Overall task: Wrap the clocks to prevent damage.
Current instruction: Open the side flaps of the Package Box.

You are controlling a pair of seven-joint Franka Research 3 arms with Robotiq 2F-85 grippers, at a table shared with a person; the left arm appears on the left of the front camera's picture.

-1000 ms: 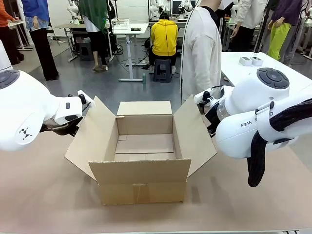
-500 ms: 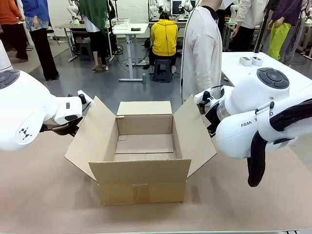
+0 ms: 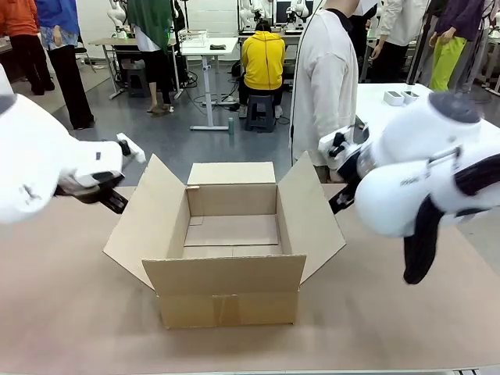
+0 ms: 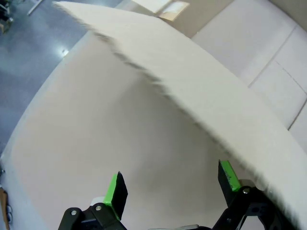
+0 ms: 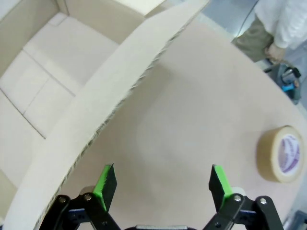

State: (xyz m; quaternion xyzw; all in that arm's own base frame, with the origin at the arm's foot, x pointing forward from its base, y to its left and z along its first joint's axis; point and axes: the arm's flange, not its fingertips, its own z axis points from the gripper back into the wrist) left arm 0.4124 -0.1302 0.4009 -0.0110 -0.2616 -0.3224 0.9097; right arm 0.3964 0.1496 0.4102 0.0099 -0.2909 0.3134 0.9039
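An open cardboard box [image 3: 226, 289] stands mid-table with all flaps spread, its inside bare cardboard. My left gripper [image 4: 172, 184] is open with nothing between its green pads [image 4: 115, 188], just outside the box's left flap [image 4: 201, 96], which slants over it. In the front view it [image 3: 112, 199] sits at that flap's [image 3: 144, 219] outer edge. My right gripper [image 5: 163, 182] is open too and holds nothing, hovering over the table beside the right flap [image 5: 110, 110]. The front view shows it [image 3: 341, 195] just outside that flap [image 3: 312, 219].
A roll of tan packing tape [image 5: 281, 153] lies on the brown table [image 3: 70, 312] to the right of the box. A person in a cream top [image 3: 322, 86] stands at the far edge. A white table [image 3: 391, 105] lies behind on the right.
Both arms have lifted a little and blurred with motion, the left shifting outward to the left, the right upward and to the right. The box has stayed put.
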